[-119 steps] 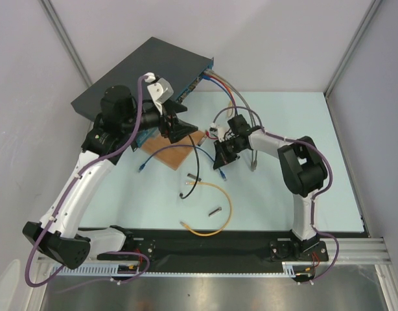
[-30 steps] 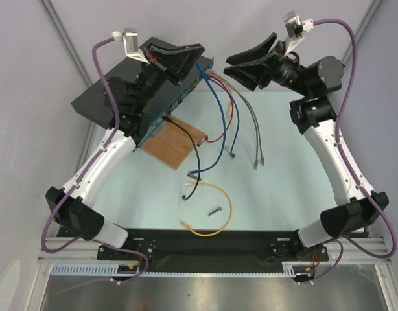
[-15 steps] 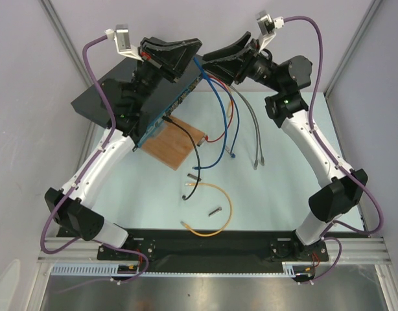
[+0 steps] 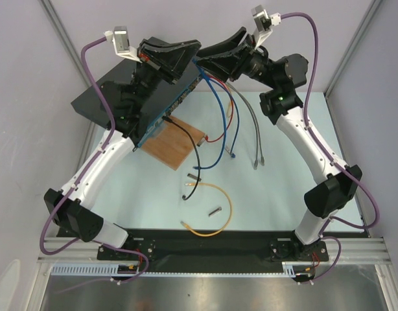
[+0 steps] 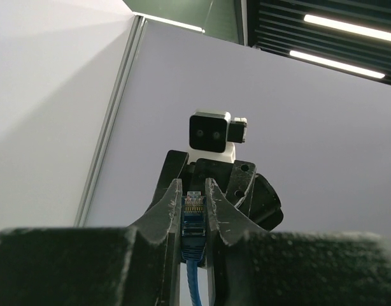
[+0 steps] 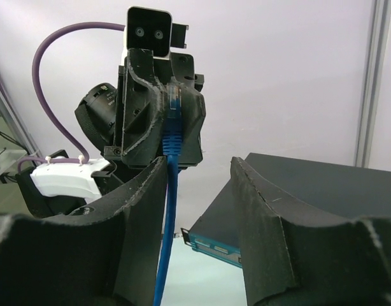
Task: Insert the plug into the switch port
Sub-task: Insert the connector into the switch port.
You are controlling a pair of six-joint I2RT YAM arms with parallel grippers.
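Note:
High above the table, my left gripper [image 4: 194, 52] is shut on the blue plug [image 5: 194, 213], whose clear tip points out between the fingers [image 5: 165, 210]. Its blue cable [image 4: 220, 110] hangs down to the table. My right gripper [image 4: 209, 57] faces the left one, tip to tip, and is open. In the right wrist view the plug [image 6: 174, 115] sits just beyond my right gripper [image 6: 199, 175], and the cable [image 6: 168, 210] runs down along the inner side of its left finger [image 6: 141, 191]. The switch [image 4: 121, 87] lies at the back left, with its blue port face [image 6: 214, 245] turned to the table.
A wooden board [image 4: 176, 146] lies in front of the switch. Red, grey and black cables [image 4: 256, 139] trail from the switch face over the table. A loose yellow cable [image 4: 218, 207] and a small metal cylinder [image 4: 215, 210] lie near the front. Enclosure walls stand close behind both raised arms.
My right arm has swung left until its fingers meet the left gripper's tip, and its jaws have opened partway. The left gripper has risen and shut on the plug.

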